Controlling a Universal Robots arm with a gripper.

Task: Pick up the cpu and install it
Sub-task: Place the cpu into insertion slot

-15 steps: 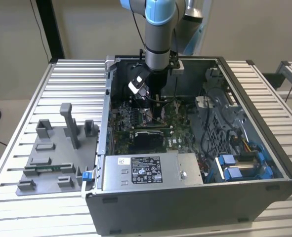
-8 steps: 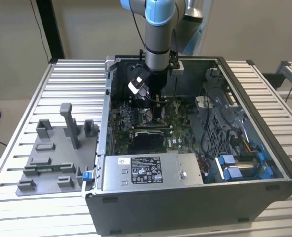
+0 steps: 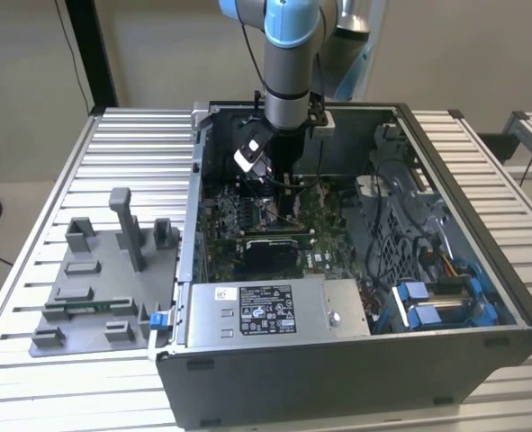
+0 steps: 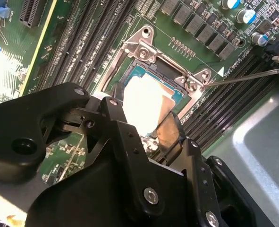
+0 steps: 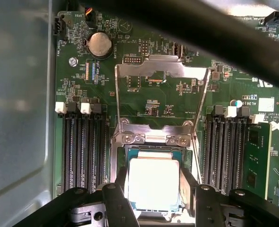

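Gripper [image 5: 154, 177] lowered inside the open computer case [image 3: 356, 360], closed on the cpu [image 5: 153, 185]. Its two fingers [image 5: 122, 182] press against opposite edges of the chip, whose pale metal top shows between them in both wrist views. Directly beneath the gripper lies the CPU socket [image 5: 153, 138] on the green motherboard [image 5: 167, 101]. The chip's green substrate sits square within the socket's metal frame and appears to rest in the seat, though full contact cannot be confirmed.

Beyond the fingertips, the socket's load plate [image 5: 160, 68] is swung open and lies back over the board. The thin retention lever [image 4: 252, 74] stands unlatched to one side of the gripper. Memory slots [image 5: 82, 151] flank the socket on both sides of the fingers. The grey fixture tray [image 3: 94, 288] rests outside the case, well apart from the gripper.

Judged progress: pick-up and transport are complete and placement is at or near seating. The grip is not yet released, and the load plate and lever are not yet closed.
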